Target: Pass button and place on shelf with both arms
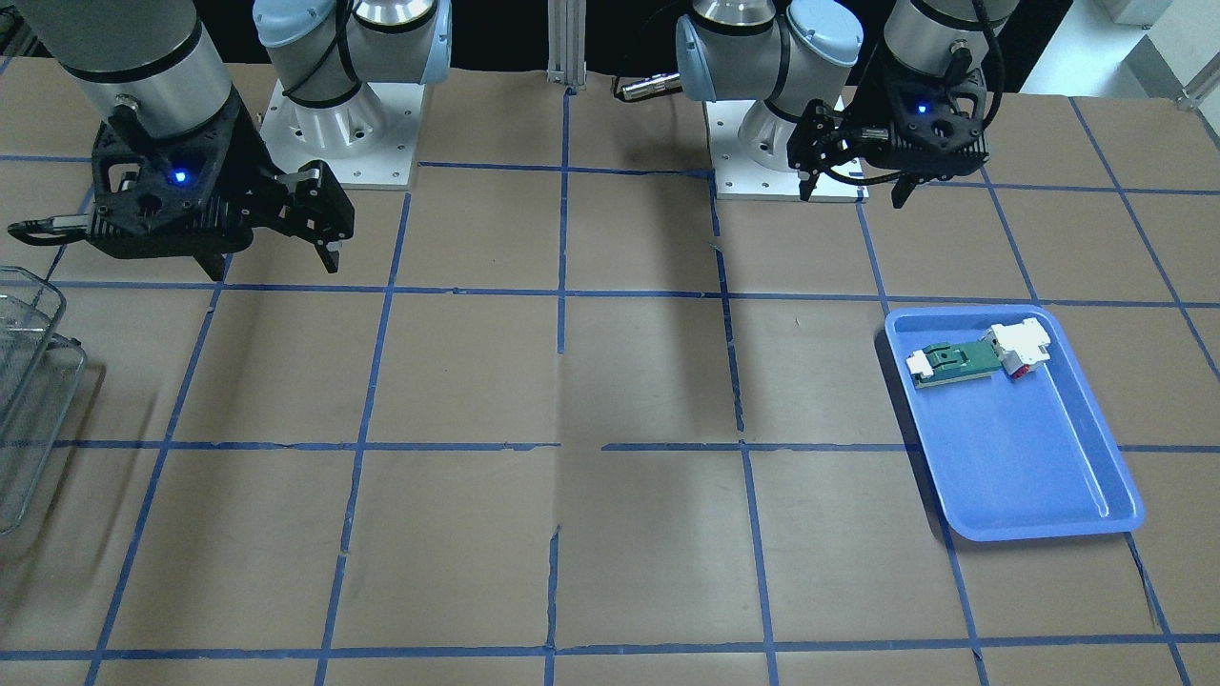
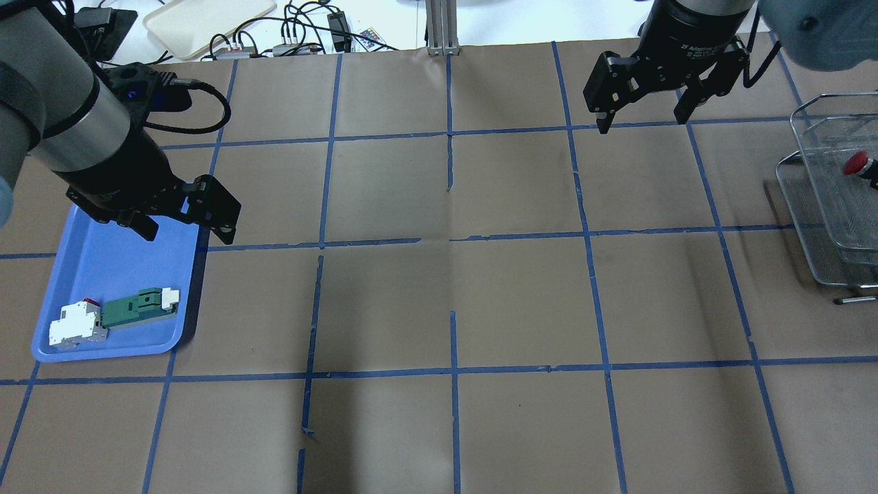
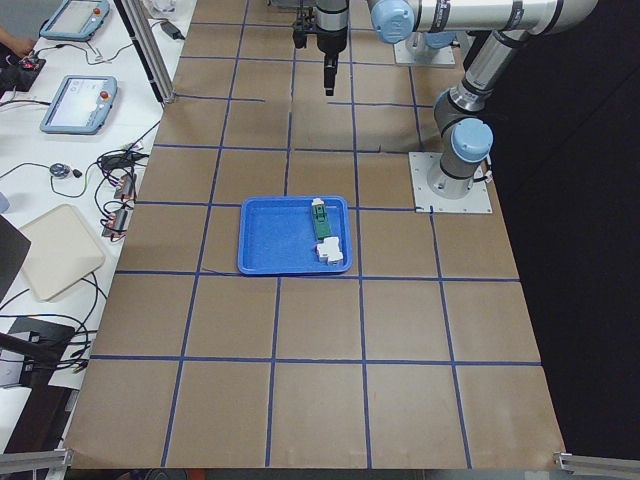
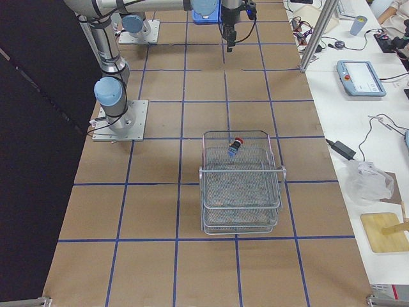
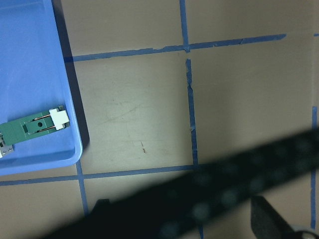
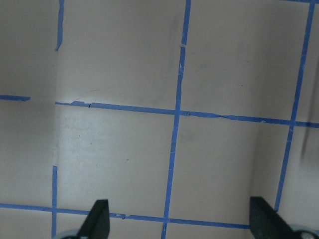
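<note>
The button, with its red cap, lies in the top basket of the wire shelf at the table's right end; it also shows in the exterior right view inside the shelf. My right gripper is open and empty above the table, to the left of the shelf and apart from it. My left gripper is open and empty, above the table, to the right of the blue tray. In the front-facing view the left gripper is on the right and the right gripper on the left.
The blue tray holds a green-and-white flat part and a white block with red. Brown paper with a blue tape grid covers the table. Cables and a cream tray lie beyond the far edge.
</note>
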Action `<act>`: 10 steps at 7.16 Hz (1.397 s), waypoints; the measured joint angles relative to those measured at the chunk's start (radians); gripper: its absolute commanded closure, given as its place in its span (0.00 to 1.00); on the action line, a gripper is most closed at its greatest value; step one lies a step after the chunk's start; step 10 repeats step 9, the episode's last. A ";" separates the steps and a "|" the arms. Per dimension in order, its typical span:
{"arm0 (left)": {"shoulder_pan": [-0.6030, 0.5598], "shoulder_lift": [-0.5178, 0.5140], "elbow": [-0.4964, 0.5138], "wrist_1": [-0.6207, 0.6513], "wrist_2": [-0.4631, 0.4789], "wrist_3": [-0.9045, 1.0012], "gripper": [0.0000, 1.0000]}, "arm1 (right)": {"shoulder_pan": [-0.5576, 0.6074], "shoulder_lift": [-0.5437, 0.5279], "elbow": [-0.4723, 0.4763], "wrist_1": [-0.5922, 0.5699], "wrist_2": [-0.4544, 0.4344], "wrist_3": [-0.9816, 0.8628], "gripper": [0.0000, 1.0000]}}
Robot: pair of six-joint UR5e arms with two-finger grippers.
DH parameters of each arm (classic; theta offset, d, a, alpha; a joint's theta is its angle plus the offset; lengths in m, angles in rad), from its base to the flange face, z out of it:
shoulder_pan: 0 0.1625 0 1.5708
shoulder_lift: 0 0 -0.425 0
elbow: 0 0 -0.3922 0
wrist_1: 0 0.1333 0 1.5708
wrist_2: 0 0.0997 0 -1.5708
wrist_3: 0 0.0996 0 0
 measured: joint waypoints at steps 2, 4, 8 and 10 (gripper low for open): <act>0.001 0.001 -0.004 0.002 0.002 0.002 0.00 | 0.002 -0.004 0.002 0.001 -0.053 0.017 0.00; 0.000 0.001 -0.006 0.005 0.006 0.004 0.00 | 0.002 -0.012 0.001 0.000 -0.066 0.019 0.00; 0.001 0.000 0.000 0.009 0.006 0.005 0.00 | 0.002 -0.019 -0.004 -0.001 -0.044 0.013 0.00; 0.001 0.002 0.002 0.009 0.007 0.005 0.00 | 0.002 -0.020 -0.004 0.001 -0.040 0.013 0.00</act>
